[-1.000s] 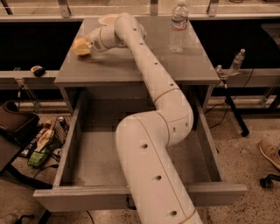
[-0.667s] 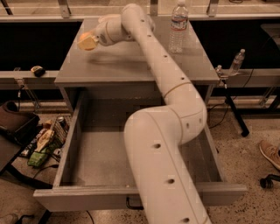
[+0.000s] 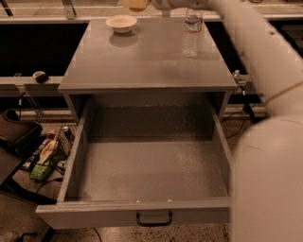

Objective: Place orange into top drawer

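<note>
The orange (image 3: pixel 135 5) shows only as a small yellow-orange round shape at the very top edge, above and just right of the white bowl. My gripper (image 3: pixel 143 3) is shut on it up there, lifted off the cabinet top, and is mostly cut off by the frame edge. The arm (image 3: pixel 246 33) runs down the right side. The top drawer (image 3: pixel 151 165) is pulled fully open below the cabinet top. It has a bare speckled grey floor, a grey front panel and a black handle (image 3: pixel 154 219). The gripper is far behind and above the drawer.
A shallow white bowl (image 3: pixel 121 22) sits at the back left of the grey cabinet top (image 3: pixel 142 61). A clear water bottle (image 3: pixel 191 30) stands at the back right. My bulky white arm segment (image 3: pixel 270 179) fills the lower right. Bags and clutter (image 3: pixel 45 153) lie on the floor at left.
The gripper has risen off the left back of the cabinet top with the orange and moved right to the top edge of view. The white bowl is now uncovered.
</note>
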Motion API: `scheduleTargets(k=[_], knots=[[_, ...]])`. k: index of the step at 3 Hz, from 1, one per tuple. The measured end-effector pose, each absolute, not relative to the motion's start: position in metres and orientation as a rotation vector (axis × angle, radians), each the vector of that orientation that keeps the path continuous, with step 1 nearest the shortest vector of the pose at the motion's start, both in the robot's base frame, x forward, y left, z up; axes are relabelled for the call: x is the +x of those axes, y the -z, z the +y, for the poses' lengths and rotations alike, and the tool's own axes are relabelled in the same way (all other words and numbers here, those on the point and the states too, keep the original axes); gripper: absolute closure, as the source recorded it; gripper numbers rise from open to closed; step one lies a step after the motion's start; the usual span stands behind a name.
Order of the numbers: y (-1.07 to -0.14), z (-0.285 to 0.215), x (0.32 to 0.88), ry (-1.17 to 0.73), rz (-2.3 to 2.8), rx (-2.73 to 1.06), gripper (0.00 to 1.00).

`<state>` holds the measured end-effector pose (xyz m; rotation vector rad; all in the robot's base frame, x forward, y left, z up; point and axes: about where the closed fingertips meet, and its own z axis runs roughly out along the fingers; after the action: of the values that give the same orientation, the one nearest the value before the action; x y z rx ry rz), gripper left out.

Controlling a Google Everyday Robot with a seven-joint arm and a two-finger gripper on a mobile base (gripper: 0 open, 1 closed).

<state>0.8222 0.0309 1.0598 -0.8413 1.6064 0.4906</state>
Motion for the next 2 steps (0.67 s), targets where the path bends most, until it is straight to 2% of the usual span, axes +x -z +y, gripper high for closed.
scheduleTargets(k=[1,2], knots=[[-1.153,0.006,0.735,-0.530,1.497,-0.736,1.00],[-1.208,0.023,0.641,-0.628,1.398,-0.689,1.00]])
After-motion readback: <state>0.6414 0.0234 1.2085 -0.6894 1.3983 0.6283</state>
